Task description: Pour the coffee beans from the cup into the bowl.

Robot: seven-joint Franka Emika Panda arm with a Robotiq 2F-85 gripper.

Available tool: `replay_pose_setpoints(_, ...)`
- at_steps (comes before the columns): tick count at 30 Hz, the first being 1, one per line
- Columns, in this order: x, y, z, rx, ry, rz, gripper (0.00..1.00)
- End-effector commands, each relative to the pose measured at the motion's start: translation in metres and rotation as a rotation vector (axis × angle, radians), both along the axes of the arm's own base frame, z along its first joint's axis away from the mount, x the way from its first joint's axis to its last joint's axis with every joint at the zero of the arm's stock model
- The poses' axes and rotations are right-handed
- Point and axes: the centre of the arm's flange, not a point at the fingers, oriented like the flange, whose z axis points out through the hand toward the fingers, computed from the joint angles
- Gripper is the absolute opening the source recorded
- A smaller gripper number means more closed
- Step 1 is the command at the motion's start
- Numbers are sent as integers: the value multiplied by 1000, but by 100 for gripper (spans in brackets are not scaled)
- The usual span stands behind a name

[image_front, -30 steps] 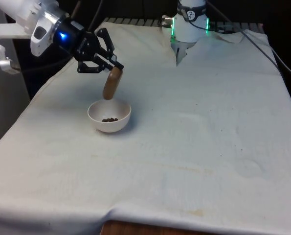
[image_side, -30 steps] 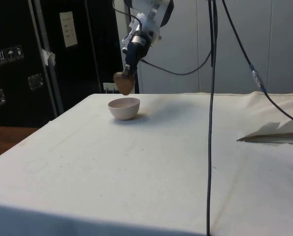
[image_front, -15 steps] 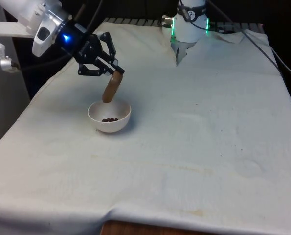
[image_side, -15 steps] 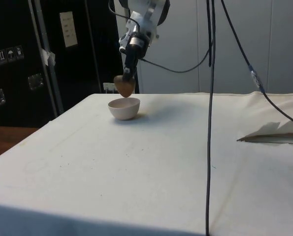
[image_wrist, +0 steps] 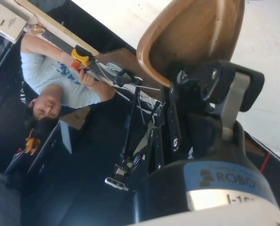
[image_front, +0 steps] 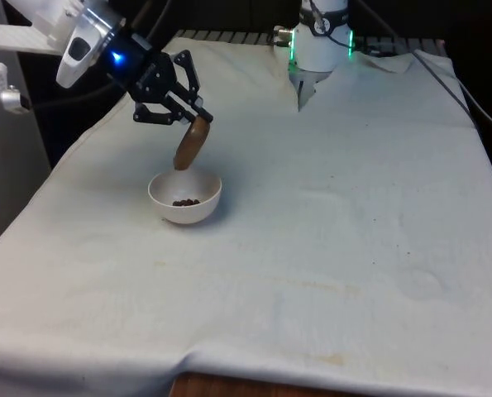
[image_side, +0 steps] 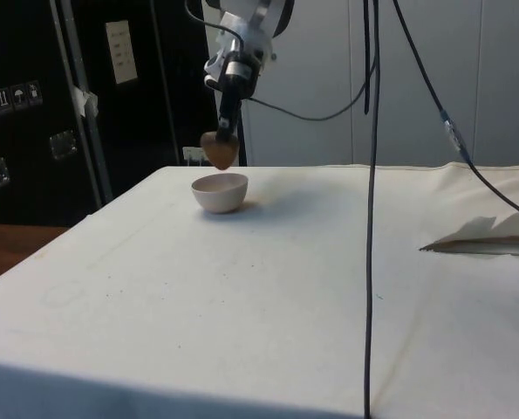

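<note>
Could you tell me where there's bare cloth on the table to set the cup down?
Nearly all the white cloth is bare: everything from the bowl toward the front view's right. The only crowded spot is above the bowl, where the gripper holds the tipped cup.

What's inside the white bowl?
A small pile of dark coffee beans lies at the bottom of the bowl. The brown cup hangs tipped above it, held by the hand.
</note>
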Motion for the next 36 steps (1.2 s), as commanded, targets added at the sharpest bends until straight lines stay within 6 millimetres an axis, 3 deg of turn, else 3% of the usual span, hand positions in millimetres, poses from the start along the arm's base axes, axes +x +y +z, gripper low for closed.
replay_pose_setpoints(1,1,1,4,-27,-2,0,2)
replay_pose_setpoints(36,-6,3,31,-134,-37,89,2)
